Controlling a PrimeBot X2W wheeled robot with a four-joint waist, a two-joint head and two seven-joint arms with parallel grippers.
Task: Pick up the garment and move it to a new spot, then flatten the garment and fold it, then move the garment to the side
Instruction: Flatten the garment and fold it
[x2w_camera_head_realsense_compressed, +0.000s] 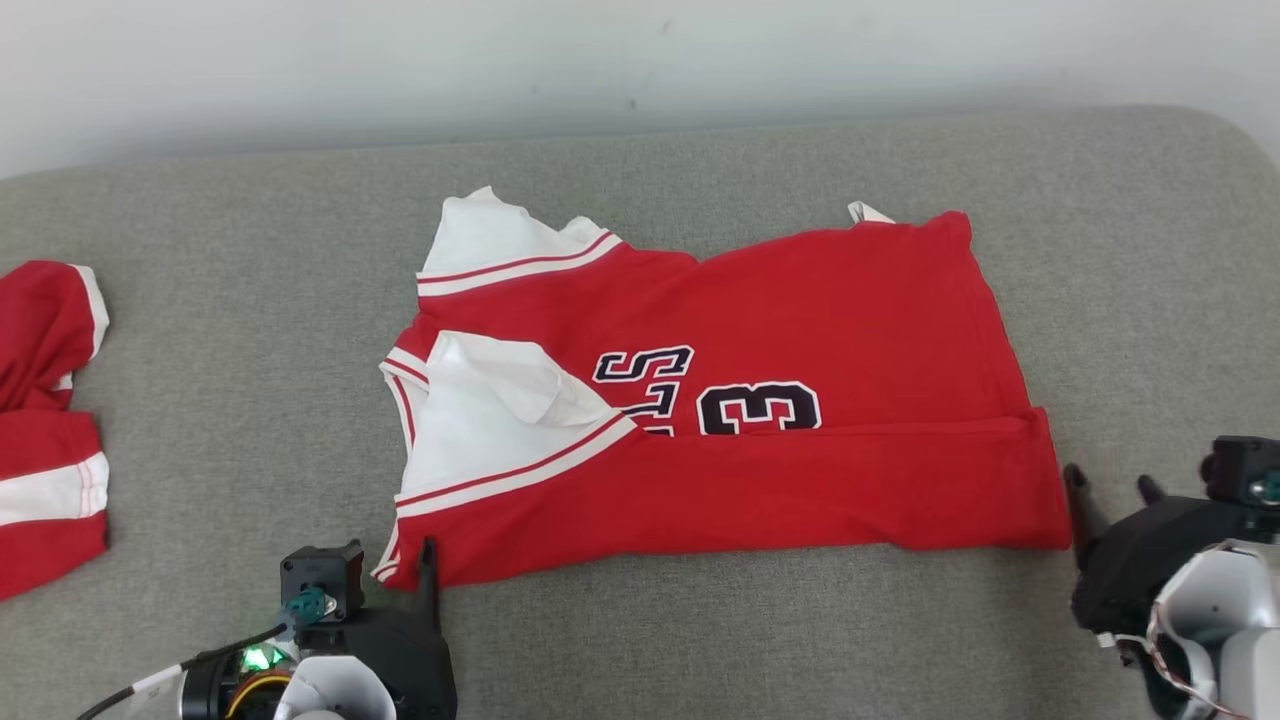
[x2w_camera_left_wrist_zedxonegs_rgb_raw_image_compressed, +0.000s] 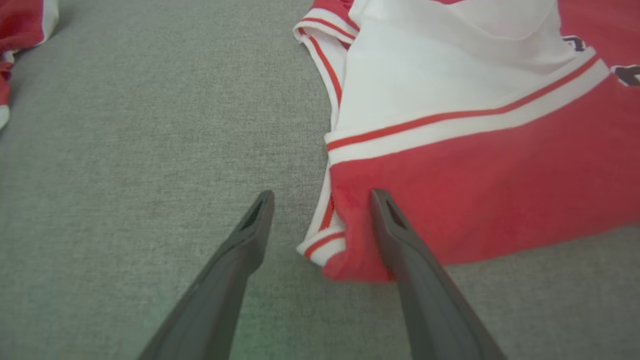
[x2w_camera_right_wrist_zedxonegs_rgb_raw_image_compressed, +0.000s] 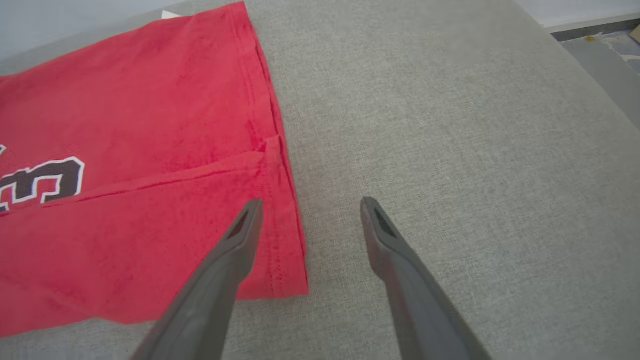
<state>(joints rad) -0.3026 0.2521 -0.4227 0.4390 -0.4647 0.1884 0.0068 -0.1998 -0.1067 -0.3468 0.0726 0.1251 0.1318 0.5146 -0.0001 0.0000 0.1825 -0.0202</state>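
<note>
The left gripper has long dark-grey tapered fingers with slotted tips, a square black box bearing a teal knob, a green light and a black cable. The right gripper matches, on a pale forearm shell.

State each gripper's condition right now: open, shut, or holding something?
Left gripper: open, empty, at a corner of the red jersey.
Right gripper: open, empty, at its hem.

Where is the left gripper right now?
At the head view's lower left, the left gripper is open over the grey cushion, its fingers either side of the near left corner of the red jersey.
</note>
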